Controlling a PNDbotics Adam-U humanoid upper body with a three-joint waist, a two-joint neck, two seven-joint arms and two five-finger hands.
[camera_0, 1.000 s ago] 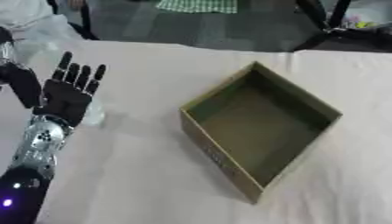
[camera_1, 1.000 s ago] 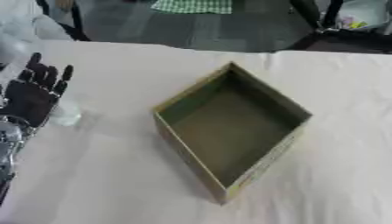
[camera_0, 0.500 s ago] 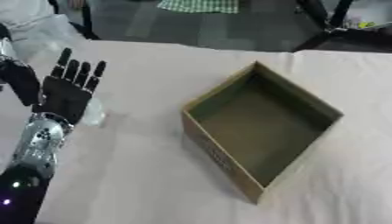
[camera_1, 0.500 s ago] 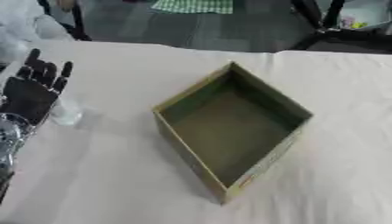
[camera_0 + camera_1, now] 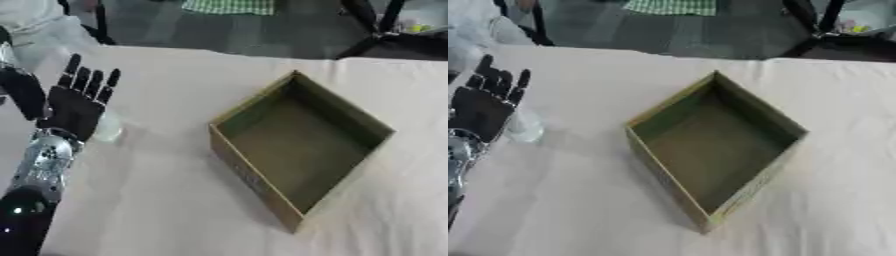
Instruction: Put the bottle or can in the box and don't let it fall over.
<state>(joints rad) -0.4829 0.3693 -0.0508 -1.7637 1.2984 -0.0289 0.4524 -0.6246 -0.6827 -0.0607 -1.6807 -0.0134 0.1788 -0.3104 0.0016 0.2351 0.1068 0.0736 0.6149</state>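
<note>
One open cardboard box (image 5: 302,145) on a table (image 5: 166,200), one left hand (image 5: 74,102) raised, fingers (image 5: 87,80) half curled, released, one clear object (image 5: 525,127) behind it

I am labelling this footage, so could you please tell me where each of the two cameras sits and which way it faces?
Left eye view: in the robot's head, looking down at the table and open box; the left hand, fingers half curled, and forearm show at the left.
Right eye view: beside it, same downward look; the left hand sits nearer the left edge.
Both share the box, the table and a clear bottle by the hand.
</note>
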